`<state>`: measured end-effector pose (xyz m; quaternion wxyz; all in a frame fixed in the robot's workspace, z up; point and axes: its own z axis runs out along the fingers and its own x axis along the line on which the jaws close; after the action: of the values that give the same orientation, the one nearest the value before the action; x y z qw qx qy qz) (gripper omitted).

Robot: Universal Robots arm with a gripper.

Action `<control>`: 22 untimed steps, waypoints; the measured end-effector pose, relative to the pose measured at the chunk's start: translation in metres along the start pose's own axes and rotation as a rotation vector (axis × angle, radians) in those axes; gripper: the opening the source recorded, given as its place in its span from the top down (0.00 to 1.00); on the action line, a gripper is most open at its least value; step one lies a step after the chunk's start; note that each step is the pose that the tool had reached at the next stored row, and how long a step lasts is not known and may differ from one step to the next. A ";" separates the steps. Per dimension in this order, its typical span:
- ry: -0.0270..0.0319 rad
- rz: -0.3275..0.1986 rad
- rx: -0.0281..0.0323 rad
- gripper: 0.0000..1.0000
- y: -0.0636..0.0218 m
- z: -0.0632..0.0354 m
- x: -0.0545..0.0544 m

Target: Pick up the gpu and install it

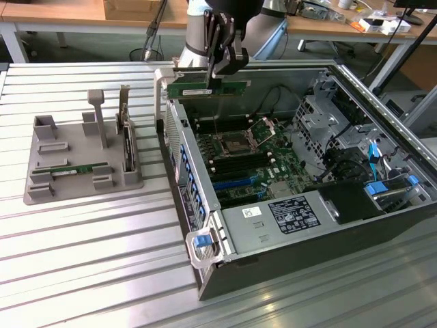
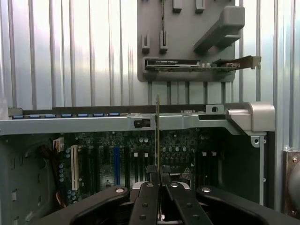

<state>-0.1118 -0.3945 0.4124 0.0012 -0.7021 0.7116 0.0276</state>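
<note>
The hand (image 1: 222, 70) is closed on a RAM stick (image 1: 194, 89), gripping the green stick by its upper edge, with the white label facing the exterior view's camera. The RAM stick hangs level and lengthwise in the air above the far side of the open case (image 1: 179, 150), well clear of the motherboard (image 1: 239, 160) below. In the wrist view the hand (image 2: 158, 174) pinches the RAM stick between its two fingers, and the stick shows edge-on as a thin upright line over the motherboard (image 2: 178, 150), reaching up to the case rim (image 2: 93, 123). On the ribbed metal desk (image 1: 82, 239), to the exterior view's left of the case, sits a grey holder (image 1: 41, 184). A second green stick (image 1: 78, 169) stands on edge in it and a dark card (image 1: 126, 147) stands upright in a slot. In the wrist view the holder (image 2: 187, 28) and card (image 2: 187, 64) lie beyond the case rim.
</note>
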 end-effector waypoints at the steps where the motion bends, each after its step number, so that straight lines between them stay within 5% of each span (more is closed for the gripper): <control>1: 0.0000 0.000 0.0000 0.88 -0.0010 0.0001 0.000; 22: 0.0004 0.000 0.0000 0.88 -0.0291 0.0026 0.000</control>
<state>-0.0829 -0.3945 0.4088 0.0010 -0.7021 0.7116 0.0275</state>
